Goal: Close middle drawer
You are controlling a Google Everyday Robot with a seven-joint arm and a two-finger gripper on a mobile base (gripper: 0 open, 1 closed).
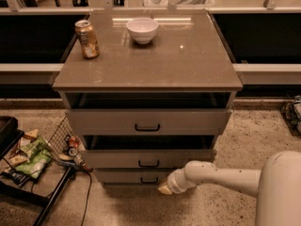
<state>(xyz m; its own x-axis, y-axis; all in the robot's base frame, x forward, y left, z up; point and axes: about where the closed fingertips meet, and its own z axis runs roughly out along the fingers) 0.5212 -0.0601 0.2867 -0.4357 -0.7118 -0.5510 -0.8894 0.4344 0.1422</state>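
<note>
On your far left, snack bags (32, 155) lie on a low black rack on the speckled floor (256, 135). Beside them a wire basket (58, 136) holding a few cans leans by the cabinet's lower left corner.

On the tabletop (188, 65), a soda can (87, 39) stands upright near the back left corner. A white bowl (142, 29) sits to its right, well apart from it, near the back edge.

Below the tabletop, the top drawer (108, 122) is pulled out, with a dark opening above its front. The middle drawer (113, 159) sits directly beneath it, also partly open: a dark strip of its inside shows behind its flat front. Its small black pull handle (149, 164) is centred on that front. The lowest drawer (122, 176) is under it, set further back.

Your claw (164, 188) is low, just in front of the lowest drawer and right of its handle, below the middle drawer's front. It is clenched, but you cannot tell whether it touches the cabinet. The white arm (225, 177) reaches in to it from the lower right.
</note>
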